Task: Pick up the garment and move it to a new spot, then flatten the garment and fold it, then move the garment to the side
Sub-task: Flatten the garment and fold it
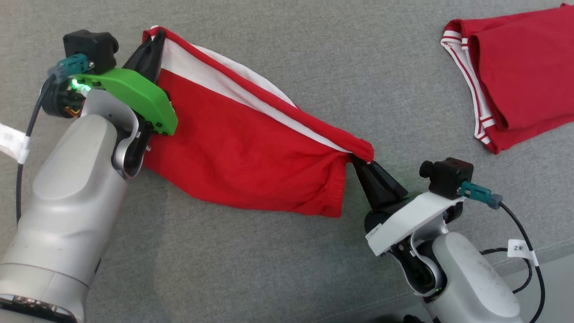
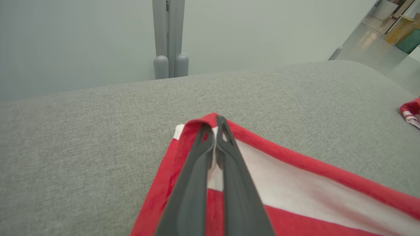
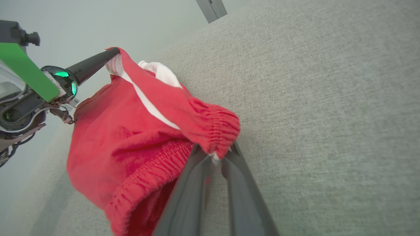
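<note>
Garment [image 1: 242, 148] — cable tag [image 1: 519, 248] "2米"

left claw [image 1: 154, 39] and right claw [image 1: 358, 161] closed

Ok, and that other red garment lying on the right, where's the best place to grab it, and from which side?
Probably the white-striped edge of the folded red garment, coming in from its left in the head view: the layers end there in a loose, open border, while the rest lies flat.
</note>
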Tool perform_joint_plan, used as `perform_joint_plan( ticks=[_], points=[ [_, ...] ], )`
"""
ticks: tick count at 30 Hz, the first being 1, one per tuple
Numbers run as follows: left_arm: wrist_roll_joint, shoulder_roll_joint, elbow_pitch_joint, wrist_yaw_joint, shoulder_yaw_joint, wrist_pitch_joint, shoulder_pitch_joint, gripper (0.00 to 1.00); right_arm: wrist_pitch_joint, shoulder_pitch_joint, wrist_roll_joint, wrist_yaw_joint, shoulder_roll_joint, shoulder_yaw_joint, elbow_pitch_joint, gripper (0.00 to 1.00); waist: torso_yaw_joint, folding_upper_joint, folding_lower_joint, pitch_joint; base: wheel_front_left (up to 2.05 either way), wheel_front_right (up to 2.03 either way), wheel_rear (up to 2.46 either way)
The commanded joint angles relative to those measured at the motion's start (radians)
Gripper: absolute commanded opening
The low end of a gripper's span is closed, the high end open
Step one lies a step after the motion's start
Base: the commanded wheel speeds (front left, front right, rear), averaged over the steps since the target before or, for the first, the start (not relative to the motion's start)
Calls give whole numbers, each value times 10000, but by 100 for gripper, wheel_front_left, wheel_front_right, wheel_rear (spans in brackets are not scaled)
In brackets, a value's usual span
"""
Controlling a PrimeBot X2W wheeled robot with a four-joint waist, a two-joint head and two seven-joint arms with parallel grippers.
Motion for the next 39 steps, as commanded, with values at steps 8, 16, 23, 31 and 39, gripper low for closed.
perform_joint_plan(
  ticks=[8,16,23,31,39],
  points=[
    [117,-82,1185,-27,-568,-559,-732,88,-283,-191,-216,-6,35,217,183,100,-76,0,0,-72,0,0,0],
    [-305,135,1215,-24,-1233,-750,-225,100,-300,473,-1472,-6,-148,-217,-385,100,199,0,0,-858,0,0,0],
    [-1111,461,1093,-14,-1639,-205,724,100,125,1383,-2241,-6,-228,-925,-1365,100,365,0,0,-1548,0,0,0],
    [-2072,765,1304,-13,-1492,118,1554,100,779,2214,-2586,-6,-256,-1380,-2520,100,240,0,0,-1762,0,0,0],
    [-2459,828,1621,-13,-1522,346,1642,100,1161,2505,-2669,-6,-305,-1442,-3149,100,42,0,0,-1500,0,0,0]
  ],
)
